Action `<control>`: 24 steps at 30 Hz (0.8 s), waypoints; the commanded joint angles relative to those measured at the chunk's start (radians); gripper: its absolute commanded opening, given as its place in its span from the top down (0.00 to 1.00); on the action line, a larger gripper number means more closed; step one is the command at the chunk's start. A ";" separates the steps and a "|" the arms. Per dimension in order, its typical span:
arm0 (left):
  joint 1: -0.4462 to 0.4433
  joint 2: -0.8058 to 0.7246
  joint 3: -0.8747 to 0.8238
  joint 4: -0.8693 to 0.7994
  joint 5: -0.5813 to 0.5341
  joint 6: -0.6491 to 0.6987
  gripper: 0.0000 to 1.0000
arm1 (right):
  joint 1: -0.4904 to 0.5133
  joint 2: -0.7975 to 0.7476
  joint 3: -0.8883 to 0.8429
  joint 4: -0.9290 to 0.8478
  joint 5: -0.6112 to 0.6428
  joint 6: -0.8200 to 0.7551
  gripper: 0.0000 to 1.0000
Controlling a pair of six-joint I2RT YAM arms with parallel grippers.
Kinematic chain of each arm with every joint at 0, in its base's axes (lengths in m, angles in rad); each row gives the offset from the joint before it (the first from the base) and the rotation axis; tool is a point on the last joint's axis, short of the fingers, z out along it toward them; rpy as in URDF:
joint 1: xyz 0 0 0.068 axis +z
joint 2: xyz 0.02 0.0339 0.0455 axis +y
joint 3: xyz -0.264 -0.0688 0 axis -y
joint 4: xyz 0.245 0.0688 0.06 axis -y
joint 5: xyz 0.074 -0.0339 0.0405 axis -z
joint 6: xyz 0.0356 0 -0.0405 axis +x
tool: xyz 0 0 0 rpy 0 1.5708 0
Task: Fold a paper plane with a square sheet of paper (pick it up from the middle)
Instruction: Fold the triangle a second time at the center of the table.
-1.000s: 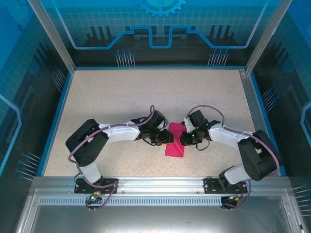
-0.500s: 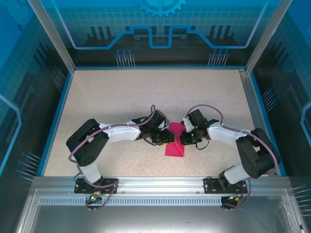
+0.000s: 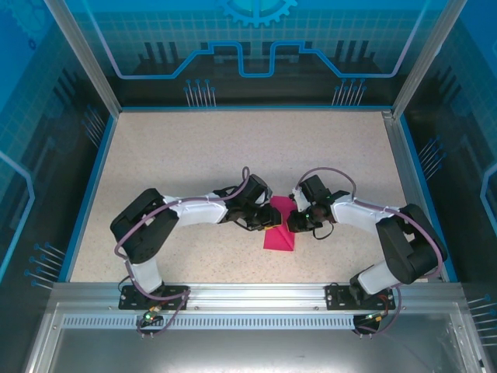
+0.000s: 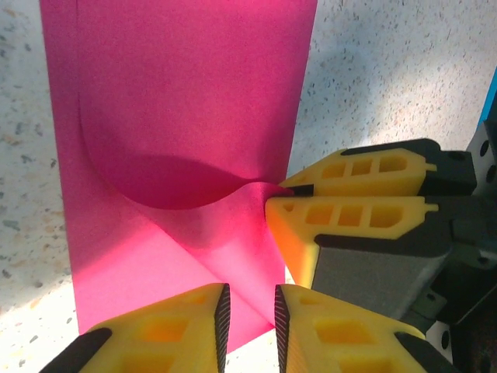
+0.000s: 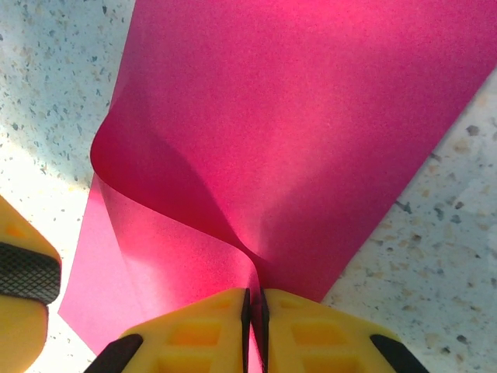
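Right end effector point(image 5: 255, 301) pinches pink paper point(image 5: 311, 116) (edge lifted) — left end effector point(image 4: 250, 307), jaws narrowly apart.

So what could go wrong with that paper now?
The right jaws are shut on a thin edge of the pink paper; a tug might tear it or slip it free. Its lifted flap bulges in a curve, so pressing could crease it crooked. The left jaws, close beside the right ones, might bump them.

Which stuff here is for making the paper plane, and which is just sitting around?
For the job:
pink paper, partly folded
left arm
right arm, jaws pinching the paper

Just around:
speckled table
blue walls
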 commanded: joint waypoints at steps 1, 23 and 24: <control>-0.009 0.025 0.026 0.017 -0.013 -0.035 0.74 | -0.008 0.002 0.025 -0.043 0.020 0.004 0.86; -0.009 0.074 0.016 0.148 -0.006 -0.132 0.74 | -0.006 0.017 0.026 -0.030 0.011 -0.002 0.86; -0.010 0.077 0.016 0.151 -0.010 -0.134 0.74 | -0.006 0.019 0.030 -0.030 0.008 -0.002 0.86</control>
